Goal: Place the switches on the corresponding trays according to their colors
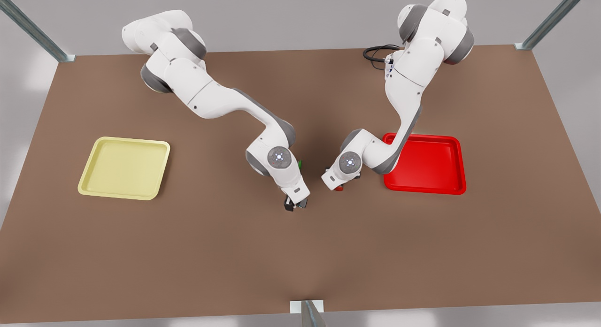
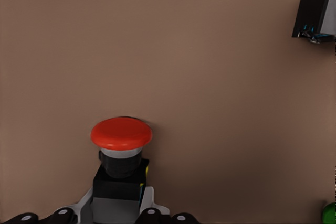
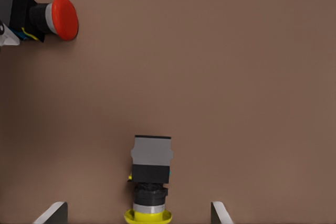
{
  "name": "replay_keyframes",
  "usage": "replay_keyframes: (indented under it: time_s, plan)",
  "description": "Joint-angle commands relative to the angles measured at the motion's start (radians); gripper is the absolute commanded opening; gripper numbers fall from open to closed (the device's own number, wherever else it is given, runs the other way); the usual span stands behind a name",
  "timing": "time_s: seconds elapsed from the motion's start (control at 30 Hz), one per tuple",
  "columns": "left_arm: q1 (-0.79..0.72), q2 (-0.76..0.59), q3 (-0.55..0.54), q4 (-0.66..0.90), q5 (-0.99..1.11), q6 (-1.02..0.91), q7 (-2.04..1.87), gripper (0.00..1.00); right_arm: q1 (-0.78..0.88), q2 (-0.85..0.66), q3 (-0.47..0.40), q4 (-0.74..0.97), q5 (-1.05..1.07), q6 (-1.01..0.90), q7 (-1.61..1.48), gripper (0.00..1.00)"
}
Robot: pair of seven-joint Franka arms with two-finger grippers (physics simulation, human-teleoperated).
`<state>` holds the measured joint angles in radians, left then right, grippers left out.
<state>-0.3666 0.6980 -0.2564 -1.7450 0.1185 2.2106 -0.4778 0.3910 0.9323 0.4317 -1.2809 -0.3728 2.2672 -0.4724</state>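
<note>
Gripping the red switch (image 2: 121, 132) by its dark body, jaws of the left gripper (image 1: 340, 186) closed narrow on it, near the middle of the surface (image 1: 300, 252). Just beside the red tray (image 1: 425, 191), outside its rim. Hovering close by, right gripper (image 1: 296, 205), jaws wide, straddling the yellow switch (image 3: 150, 182) lying on its side. Green switch (image 1: 300, 164) right behind that arm's wrist. Yellow tray (image 1: 124, 193) well apart, toward the opposite side edge.
</note>
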Motion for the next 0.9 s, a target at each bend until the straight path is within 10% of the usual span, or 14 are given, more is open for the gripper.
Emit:
replay_keyframes:
  time_s: [0.0, 0.57, 0.67, 0.87]
  plan:
    - [0.002, -0.005, 0.000, 0.001, 0.000, -0.009, 0.005, 0.51, 0.000, 0.002, 0.001, 0.000, 0.000, 0.000, 0.000, 1.00]
    - [0.060, -0.483, 0.313, -0.490, -0.063, -0.075, 0.285, 0.54, 0.031, 0.071, -0.001, 0.043, 0.000, 0.025, 0.000, 1.00]
    - [0.063, -0.482, 0.332, -0.505, -0.063, -0.081, 0.283, 1.00, 0.029, 0.086, -0.002, 0.051, 0.003, 0.028, -0.002, 1.00]
    - [0.098, -0.494, 0.312, -0.378, -0.062, -0.190, 0.304, 1.00, 0.034, 0.129, -0.010, 0.091, 0.003, 0.028, 0.000, 1.00]
